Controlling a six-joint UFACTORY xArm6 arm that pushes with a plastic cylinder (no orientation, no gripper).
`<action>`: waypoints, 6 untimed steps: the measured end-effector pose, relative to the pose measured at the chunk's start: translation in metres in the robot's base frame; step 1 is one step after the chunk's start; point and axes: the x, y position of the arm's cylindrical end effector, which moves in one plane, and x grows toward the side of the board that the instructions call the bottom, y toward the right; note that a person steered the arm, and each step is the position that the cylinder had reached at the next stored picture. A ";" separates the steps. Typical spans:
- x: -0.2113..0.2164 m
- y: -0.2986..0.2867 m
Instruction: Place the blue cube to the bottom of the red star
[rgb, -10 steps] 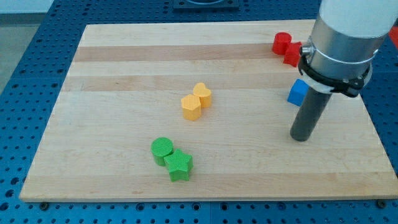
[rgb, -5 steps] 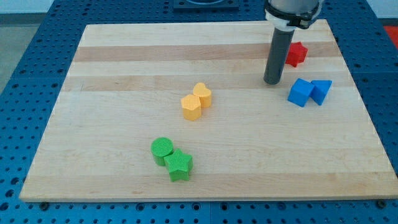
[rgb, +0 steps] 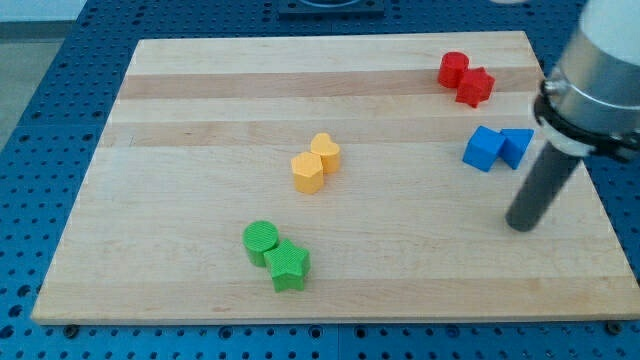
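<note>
The blue cube (rgb: 483, 148) lies at the board's right side, touching a blue triangular block (rgb: 516, 146) on its right. The red star (rgb: 475, 87) lies above it near the view's top right, touching a red cylinder-like block (rgb: 453, 69) on its upper left. The blue cube sits below the red star with a gap between them. My tip (rgb: 520, 226) rests on the board below and to the right of the blue cube, apart from every block.
A yellow hexagon block (rgb: 308, 172) and a yellow heart (rgb: 325, 151) touch at mid-board. A green cylinder (rgb: 261, 241) and a green star (rgb: 288, 265) touch near the bottom. The wooden board's (rgb: 200, 120) right edge is close to my tip.
My tip swung from below the blue cube up to left of the red blocks, then back down to the right, below the blue pair. No block has moved.
</note>
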 end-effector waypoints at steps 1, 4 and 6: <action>-0.021 -0.028; -0.147 -0.065; 0.020 -0.068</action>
